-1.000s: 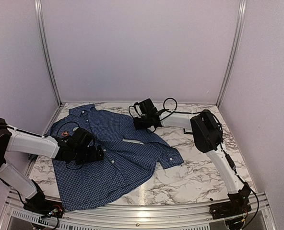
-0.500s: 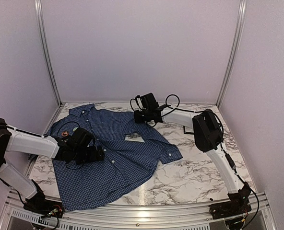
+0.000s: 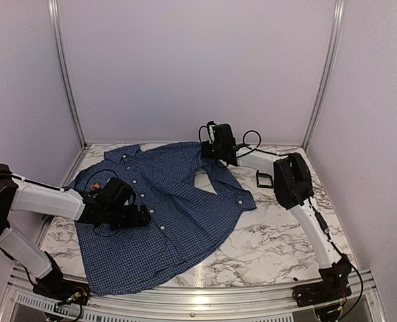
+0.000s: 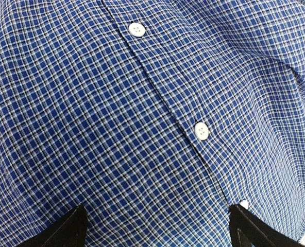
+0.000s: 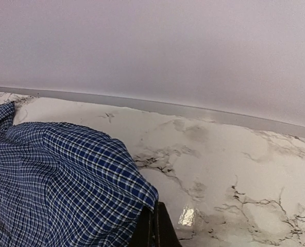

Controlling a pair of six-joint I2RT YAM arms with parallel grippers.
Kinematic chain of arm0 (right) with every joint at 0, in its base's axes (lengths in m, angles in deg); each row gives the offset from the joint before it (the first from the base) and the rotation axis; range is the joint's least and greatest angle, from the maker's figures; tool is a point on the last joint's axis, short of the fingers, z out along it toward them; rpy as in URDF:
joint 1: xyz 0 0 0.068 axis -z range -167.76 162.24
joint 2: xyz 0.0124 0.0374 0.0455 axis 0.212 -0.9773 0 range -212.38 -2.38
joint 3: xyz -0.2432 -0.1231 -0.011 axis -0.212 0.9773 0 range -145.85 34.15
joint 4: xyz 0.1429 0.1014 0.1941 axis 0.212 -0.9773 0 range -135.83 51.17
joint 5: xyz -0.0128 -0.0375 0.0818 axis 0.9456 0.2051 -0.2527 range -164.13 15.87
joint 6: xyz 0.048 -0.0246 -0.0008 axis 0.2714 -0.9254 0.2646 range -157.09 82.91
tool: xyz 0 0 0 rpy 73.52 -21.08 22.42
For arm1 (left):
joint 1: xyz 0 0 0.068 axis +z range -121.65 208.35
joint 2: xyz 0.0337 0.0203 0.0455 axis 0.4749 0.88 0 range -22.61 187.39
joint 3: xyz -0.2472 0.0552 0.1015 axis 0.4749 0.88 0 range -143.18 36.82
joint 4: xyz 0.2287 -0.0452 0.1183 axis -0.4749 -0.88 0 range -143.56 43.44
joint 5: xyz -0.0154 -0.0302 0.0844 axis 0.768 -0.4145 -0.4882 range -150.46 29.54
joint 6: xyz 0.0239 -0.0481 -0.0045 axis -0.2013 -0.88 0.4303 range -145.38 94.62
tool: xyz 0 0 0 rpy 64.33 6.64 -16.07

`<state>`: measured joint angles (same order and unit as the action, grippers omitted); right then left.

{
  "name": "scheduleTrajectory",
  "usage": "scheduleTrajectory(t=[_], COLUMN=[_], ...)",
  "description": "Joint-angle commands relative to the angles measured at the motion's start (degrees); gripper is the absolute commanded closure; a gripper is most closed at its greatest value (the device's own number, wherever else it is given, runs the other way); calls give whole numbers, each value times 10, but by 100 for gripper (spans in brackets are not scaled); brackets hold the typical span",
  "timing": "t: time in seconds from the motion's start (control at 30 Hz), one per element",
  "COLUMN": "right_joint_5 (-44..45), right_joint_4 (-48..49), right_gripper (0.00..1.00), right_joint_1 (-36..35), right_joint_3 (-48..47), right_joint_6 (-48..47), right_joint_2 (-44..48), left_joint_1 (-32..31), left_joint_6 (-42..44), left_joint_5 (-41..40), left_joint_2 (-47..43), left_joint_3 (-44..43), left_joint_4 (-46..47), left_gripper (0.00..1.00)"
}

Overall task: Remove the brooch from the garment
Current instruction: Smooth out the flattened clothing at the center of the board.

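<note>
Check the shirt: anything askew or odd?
Yes. The shirt is not flat: the right end effector pinches its far edge and holds it off the marble table, so the cloth tents there. The left end effector is open over the button placket. A small orange-red brooch shows behind it.

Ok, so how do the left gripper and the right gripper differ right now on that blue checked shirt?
The left gripper is open, fingers spread wide over the shirt; the right gripper is shut, pinching the shirt's edge. The left gripper sits low mid-shirt by a white button; the right gripper is near the far wall, cloth lifted off the table. Both are black and on the same shirt.
</note>
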<state>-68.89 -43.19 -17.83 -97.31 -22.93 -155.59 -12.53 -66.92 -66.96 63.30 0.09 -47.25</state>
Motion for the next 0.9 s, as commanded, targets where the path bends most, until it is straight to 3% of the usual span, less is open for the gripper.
scheduleTrajectory(t=[0.0,0.43,0.57,0.87], right_joint_5=[-3,-45,-99,-95], right_joint_4=[35,53,45,58], right_gripper=[100,100,100,100], right_joint_1=[34,71,71,44], right_joint_3=[-16,-15,0,186], right_joint_6=[30,60,91,134], right_joint_2=[-17,-17,-7,98], left_joint_1=[-25,-88,-97,-113], left_joint_6=[5,-18,-26,-42], left_joint_5=[26,28,23,24], left_joint_2=[29,46,36,-16], left_joint_3=[-26,-51,-40,4], left_joint_4=[-40,-56,-63,-63], left_gripper=[1,1,1,1])
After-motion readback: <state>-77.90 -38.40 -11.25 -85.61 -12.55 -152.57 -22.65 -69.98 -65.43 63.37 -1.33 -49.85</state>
